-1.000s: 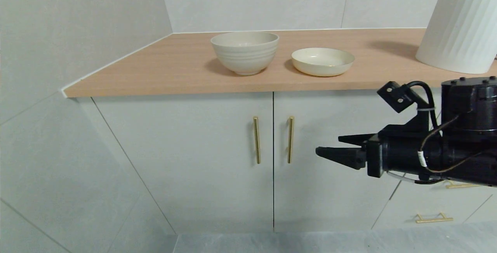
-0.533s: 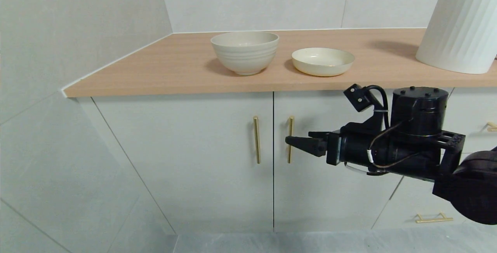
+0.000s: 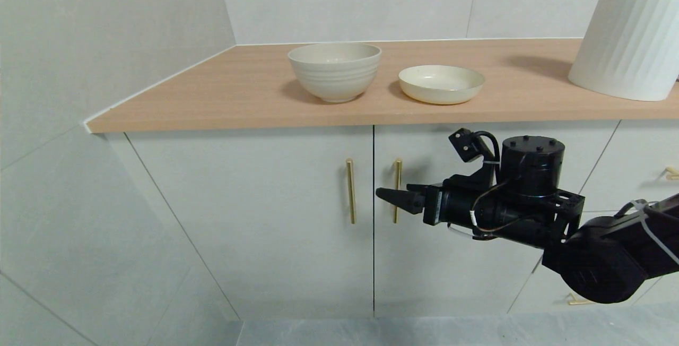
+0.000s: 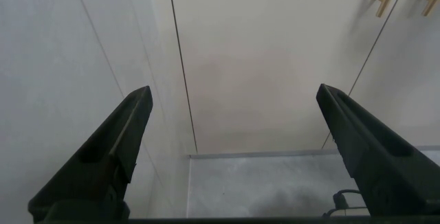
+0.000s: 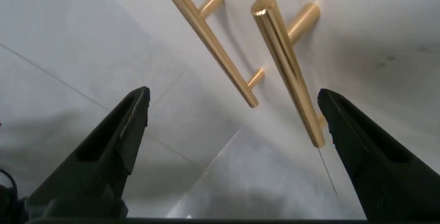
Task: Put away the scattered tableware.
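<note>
On the wooden counter (image 3: 238,96) stand a deep cream bowl (image 3: 334,70) and, to its right, a shallow cream plate (image 3: 441,84). Below the counter, my right gripper (image 3: 395,195) is held level and open in front of the cabinet's right door (image 3: 451,261), its tips at that door's gold handle (image 3: 396,176). From the right wrist, both gold handles (image 5: 289,73) lie close between the open fingers (image 5: 103,155). My left gripper (image 4: 232,93) is open with nothing in it, low before the cabinet front and the floor.
The left door's gold handle (image 3: 350,191) sits just beside the door seam. A tall white ribbed vessel (image 3: 631,33) stands on the counter at the right. Drawer handles (image 3: 671,172) lie further right. A tiled wall (image 3: 79,176) closes the left side.
My right arm has moved left and forward from the right edge, bringing its open gripper up to the right door's handle. Bowl and plate have not moved.
</note>
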